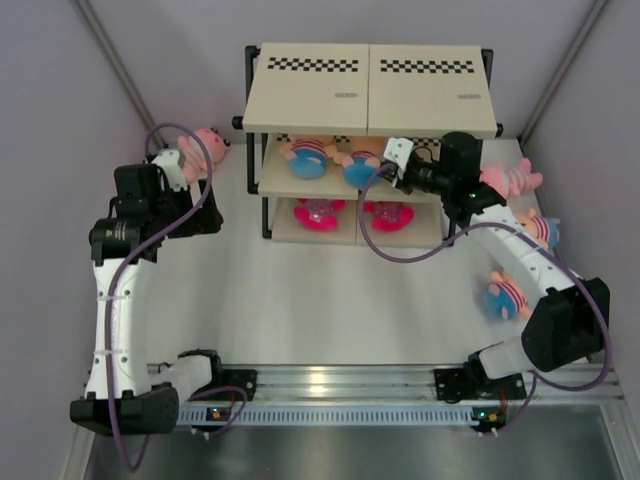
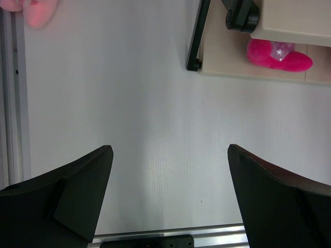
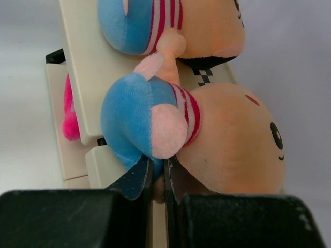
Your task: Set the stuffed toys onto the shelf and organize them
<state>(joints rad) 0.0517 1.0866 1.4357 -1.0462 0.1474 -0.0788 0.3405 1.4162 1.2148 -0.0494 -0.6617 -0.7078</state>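
Observation:
The shelf (image 1: 368, 88) stands at the back middle. Its middle tier holds one doll (image 1: 309, 156) in a red-striped shirt and blue bottoms. My right gripper (image 1: 393, 163) is shut on a second doll (image 1: 361, 167) beside the first. In the right wrist view the gripper (image 3: 159, 168) pinches the blue bottom of this doll (image 3: 217, 139), which lies on the board against the other doll (image 3: 170, 23). Two magenta toys (image 1: 318, 213) (image 1: 390, 215) lie on the bottom tier. My left gripper (image 1: 200, 208) (image 2: 169, 150) is open and empty above the bare table, left of the shelf.
A pale pink toy (image 1: 207, 148) lies at the far left by the wall, at the top left of the left wrist view (image 2: 36, 13). Right of the shelf lie a pink striped animal (image 1: 512, 178) and two dolls (image 1: 540, 228) (image 1: 505, 296). A metal rail (image 1: 340, 385) runs along the near edge.

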